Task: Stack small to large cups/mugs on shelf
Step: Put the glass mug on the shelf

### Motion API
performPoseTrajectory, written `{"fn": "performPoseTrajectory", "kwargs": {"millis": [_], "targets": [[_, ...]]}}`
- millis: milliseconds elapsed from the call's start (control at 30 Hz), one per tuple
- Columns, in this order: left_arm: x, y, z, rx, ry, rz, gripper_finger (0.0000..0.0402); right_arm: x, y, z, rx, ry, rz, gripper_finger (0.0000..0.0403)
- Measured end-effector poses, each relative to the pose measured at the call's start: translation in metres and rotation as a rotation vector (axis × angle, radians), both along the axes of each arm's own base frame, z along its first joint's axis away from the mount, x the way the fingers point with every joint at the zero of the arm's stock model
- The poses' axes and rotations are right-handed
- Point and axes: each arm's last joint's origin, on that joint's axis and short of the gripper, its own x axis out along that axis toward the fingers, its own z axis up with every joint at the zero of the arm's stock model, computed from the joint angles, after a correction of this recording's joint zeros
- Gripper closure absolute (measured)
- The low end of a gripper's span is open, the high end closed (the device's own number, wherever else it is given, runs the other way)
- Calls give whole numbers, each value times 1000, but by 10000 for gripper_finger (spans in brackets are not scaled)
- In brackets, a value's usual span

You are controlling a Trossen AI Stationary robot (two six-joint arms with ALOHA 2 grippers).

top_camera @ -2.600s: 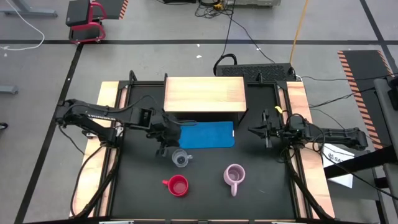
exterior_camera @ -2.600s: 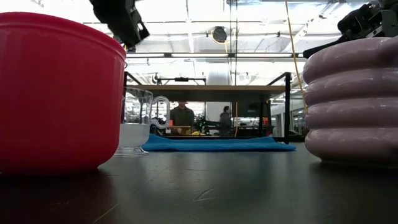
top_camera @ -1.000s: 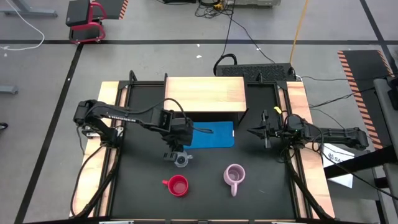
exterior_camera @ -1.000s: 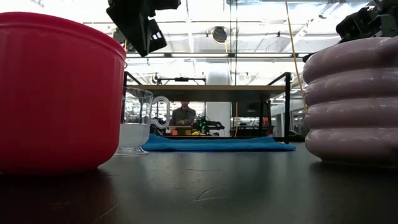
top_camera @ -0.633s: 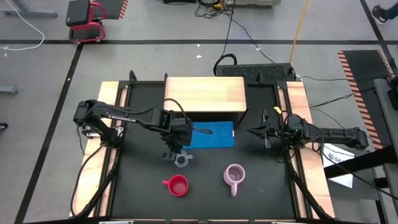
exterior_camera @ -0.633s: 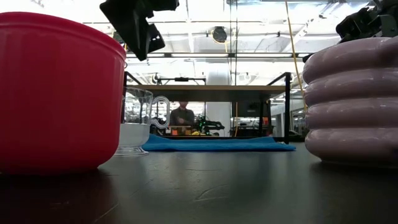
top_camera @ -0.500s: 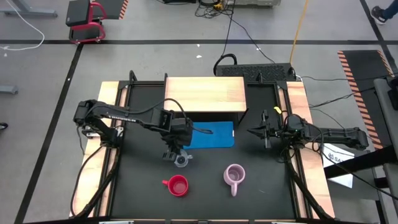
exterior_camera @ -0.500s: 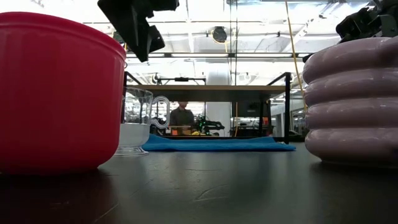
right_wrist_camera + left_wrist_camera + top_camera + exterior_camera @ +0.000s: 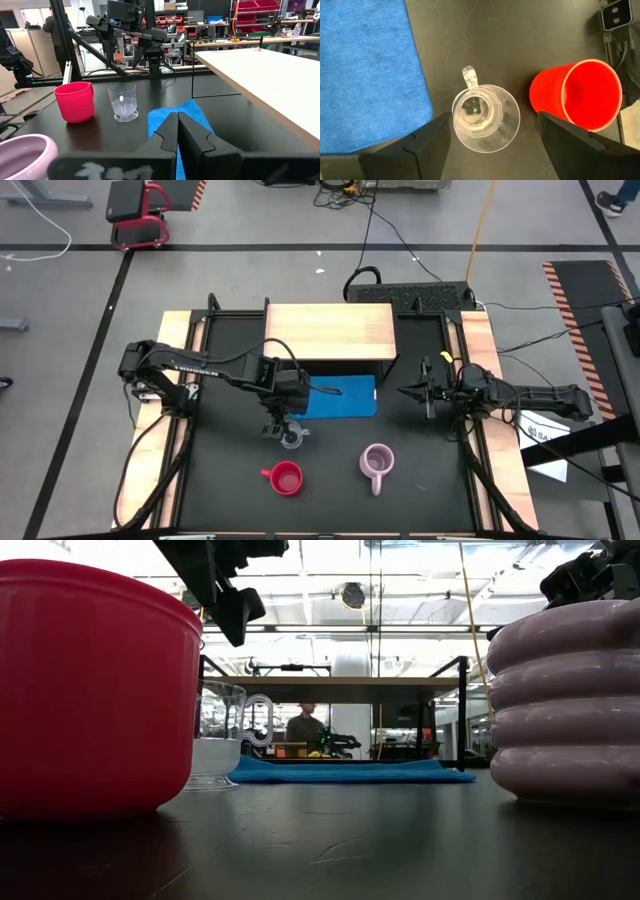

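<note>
The small clear glass cup (image 9: 485, 107) stands upright on the black table beside the blue mat (image 9: 365, 70), its handle (image 9: 469, 77) toward the mat. My left gripper (image 9: 493, 131) hovers above it, open and pointing steeply down, with one finger on each side of the cup and well clear of it (image 9: 222, 585). The red mug (image 9: 285, 478) and the ribbed lilac mug (image 9: 377, 462) stand upright nearer the table's near edge. The wooden shelf (image 9: 330, 332) stands at the far side. My right gripper (image 9: 177, 131) is shut at the table's right and holds nothing.
The blue mat (image 9: 335, 397) lies flat in front of the shelf and partly under it. The shelf top rests on thin, open black frames. Bare black table lies between the mugs and the mat. People stand in the room behind the table (image 9: 305, 728).
My left gripper has opened its fingers wide while staying in place above the glass cup. The cups have not moved.
</note>
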Motion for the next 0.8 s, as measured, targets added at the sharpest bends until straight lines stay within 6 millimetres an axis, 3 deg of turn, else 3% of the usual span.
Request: {"fn": "performPoseTrajectory", "kwargs": {"millis": [233, 800], "targets": [[0, 0, -2, 34, 4, 16, 105, 0, 0, 0, 0, 0, 0, 403], [-7, 1, -40, 73, 46, 46, 105, 0, 0, 0, 0, 3, 0, 403]]}}
